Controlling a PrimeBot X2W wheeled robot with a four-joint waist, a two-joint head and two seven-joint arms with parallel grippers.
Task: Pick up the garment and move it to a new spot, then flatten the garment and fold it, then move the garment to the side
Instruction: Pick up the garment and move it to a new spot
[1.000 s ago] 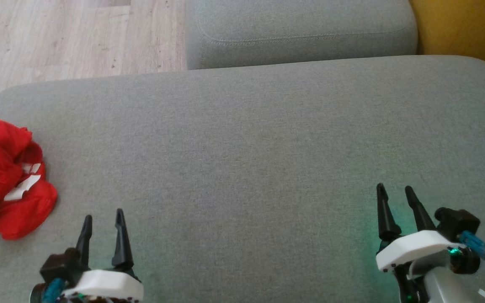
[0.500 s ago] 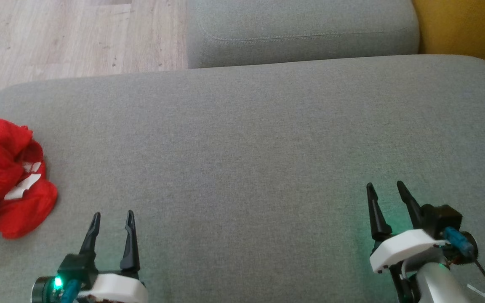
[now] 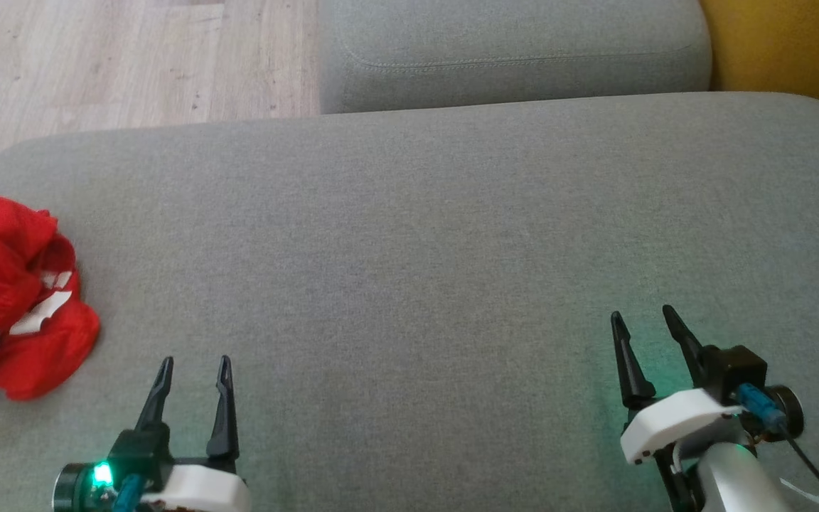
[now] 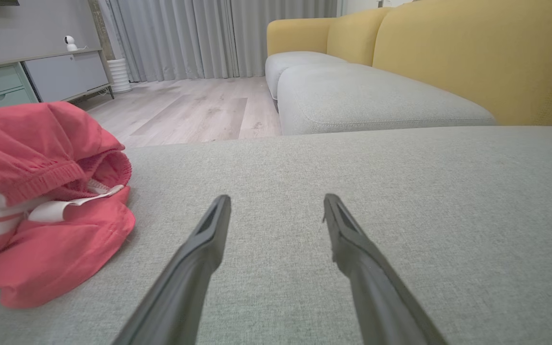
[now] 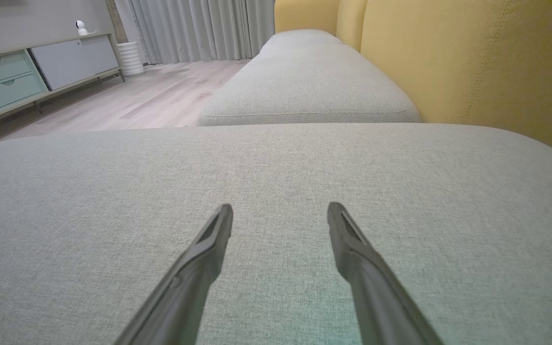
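The garment [image 3: 15, 299] is a crumpled red piece with white trim, lying at the far left edge of the grey sofa cushion [image 3: 416, 227]. In the left wrist view the garment [image 4: 41, 201] sits to the left of the fingers, apart from them. My left gripper [image 3: 195, 364] hovers low near the cushion's front, to the right of the garment, open and empty; its jaws [image 4: 276, 197] are spread wide. My right gripper [image 3: 643, 317] stands at the lower right, open with nothing between its fingers [image 5: 280, 207], far from the garment.
A second grey cushion [image 3: 509, 50] lies beyond the first. A yellow backrest [image 3: 786, 43] rises on the right. Wooden floor [image 3: 118, 57] shows at the upper left, past the cushion's rounded edge. A low cabinet [image 4: 31, 76] and curtains [image 4: 209, 33] stand in the distance.
The left gripper has turned and shifted slightly right, its green light now showing. The right gripper has drifted a little left and down. The garment lies as before.
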